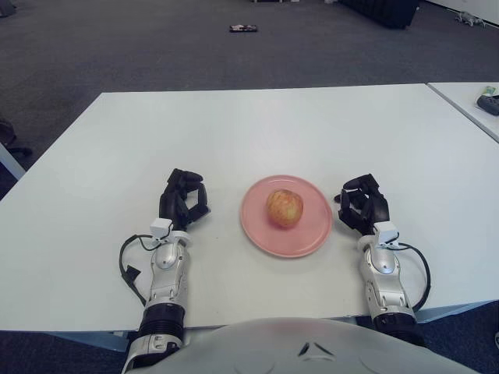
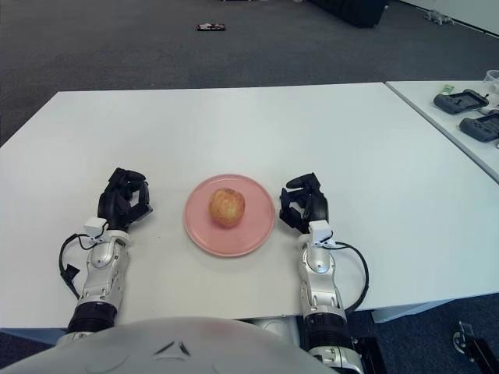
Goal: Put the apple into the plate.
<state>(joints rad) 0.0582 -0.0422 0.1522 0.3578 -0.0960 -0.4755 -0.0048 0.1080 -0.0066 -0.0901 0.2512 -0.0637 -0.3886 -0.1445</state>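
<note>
A yellow-red apple (image 1: 284, 208) sits in the middle of a pink plate (image 1: 257, 226) on the white table (image 1: 257, 132). My left hand (image 1: 183, 199) shows to the left of the plate, fingers curled and holding nothing. My right hand (image 1: 362, 204) shows just to the right of the plate's rim, fingers curled and holding nothing. Neither hand touches the apple.
A second white table at the far right carries dark controllers (image 2: 461, 101). A small dark object (image 1: 243, 29) lies on the grey carpet beyond the table. The table's front edge runs beneath my forearms.
</note>
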